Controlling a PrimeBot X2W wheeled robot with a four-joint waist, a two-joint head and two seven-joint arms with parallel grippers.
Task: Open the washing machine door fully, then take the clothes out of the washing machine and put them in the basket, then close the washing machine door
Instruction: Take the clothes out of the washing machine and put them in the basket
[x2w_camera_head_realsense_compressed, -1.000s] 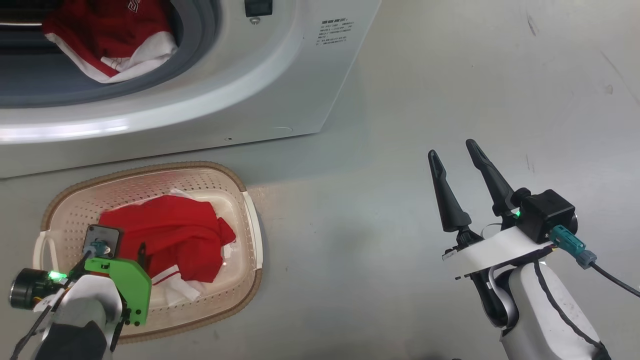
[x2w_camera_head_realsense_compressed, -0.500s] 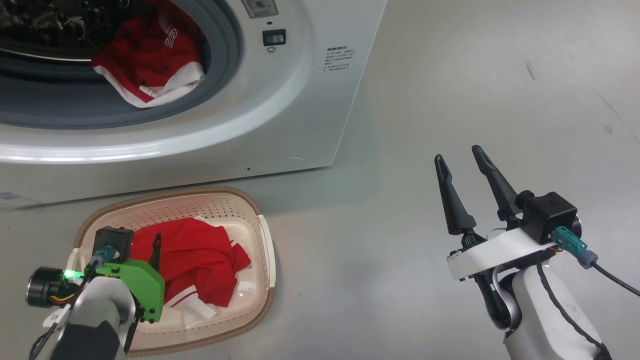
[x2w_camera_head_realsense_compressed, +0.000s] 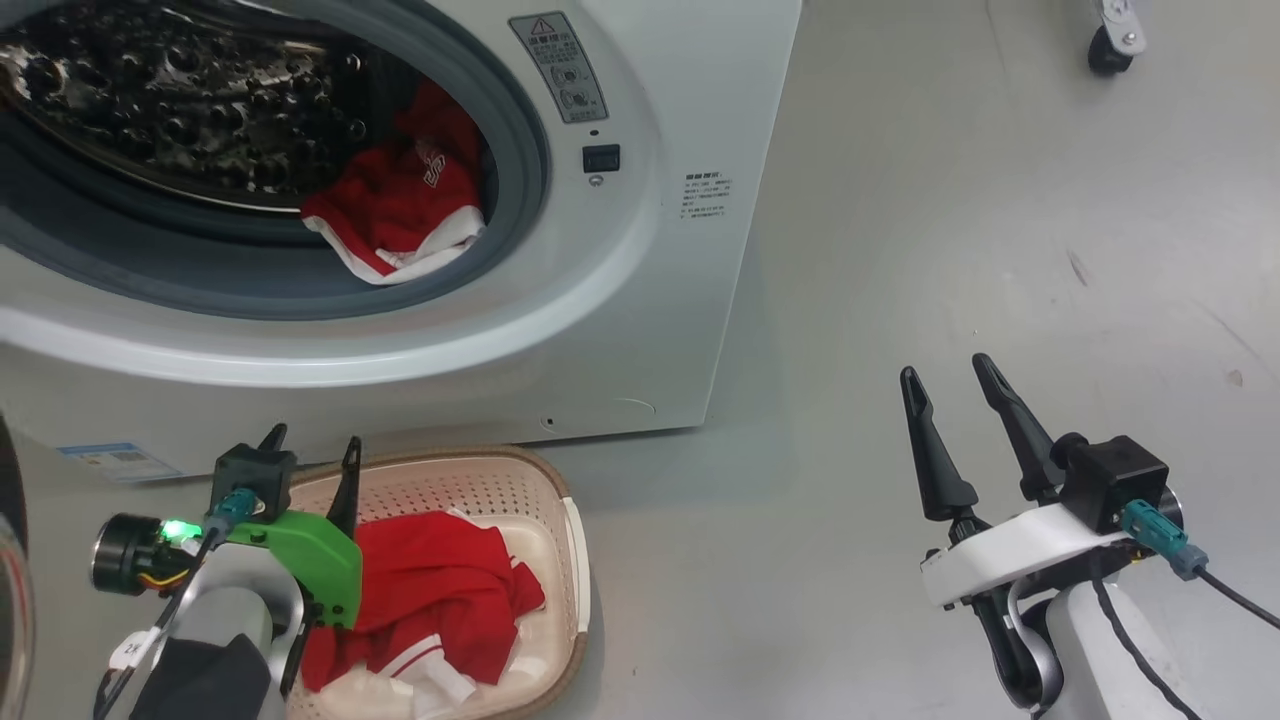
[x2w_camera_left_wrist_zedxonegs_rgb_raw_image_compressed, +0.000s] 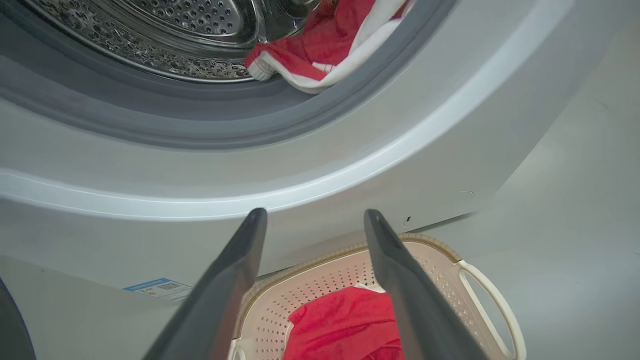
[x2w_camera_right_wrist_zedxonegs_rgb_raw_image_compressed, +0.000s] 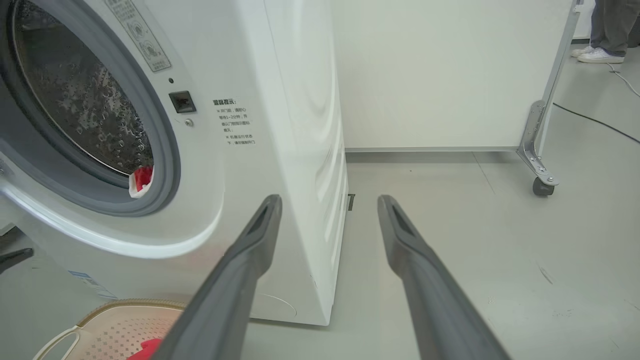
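**A:** Where are the clothes?

**B:** In two places. A red jersey (x2w_camera_head_realsense_compressed: 400, 215) with white trim lies at the right-hand lip of the washing machine (x2w_camera_head_realsense_compressed: 620, 330) opening, spilling from the steel drum (x2w_camera_head_realsense_compressed: 180, 110) onto the grey gasket (x2w_camera_head_realsense_compressed: 200, 280). A second red garment (x2w_camera_head_realsense_compressed: 440, 590) sits crumpled in the basket (x2w_camera_head_realsense_compressed: 470, 495), which stands on the floor (x2w_camera_head_realsense_compressed: 900, 200) just in front of the washing machine, under its opening.

**A:** And the door?

**B:** The washing machine door (x2w_camera_head_realsense_compressed: 6, 480) is swung clear of the opening. Its dark curved edge shows off the machine's left side.

**A:** What about the left gripper?

**B:** The left gripper (x2w_camera_head_realsense_compressed: 312, 437) hangs over the basket, its tips near the rim closest to the washing machine and aimed at the white front below the opening. Its fingers are spread apart with nothing between them. In the left wrist view the garment in the basket lies low between the two fingers, beneath them and clear of the tips. The jersey in the drum is higher up, well apart from them.

**A:** And the right?

**B:** The right gripper (x2w_camera_head_realsense_compressed: 945, 366) is well off to the washing machine's right, over bare floor. Its fingers are also apart and hold nothing, and they point past the machine's right front corner. Both garments are far from it.
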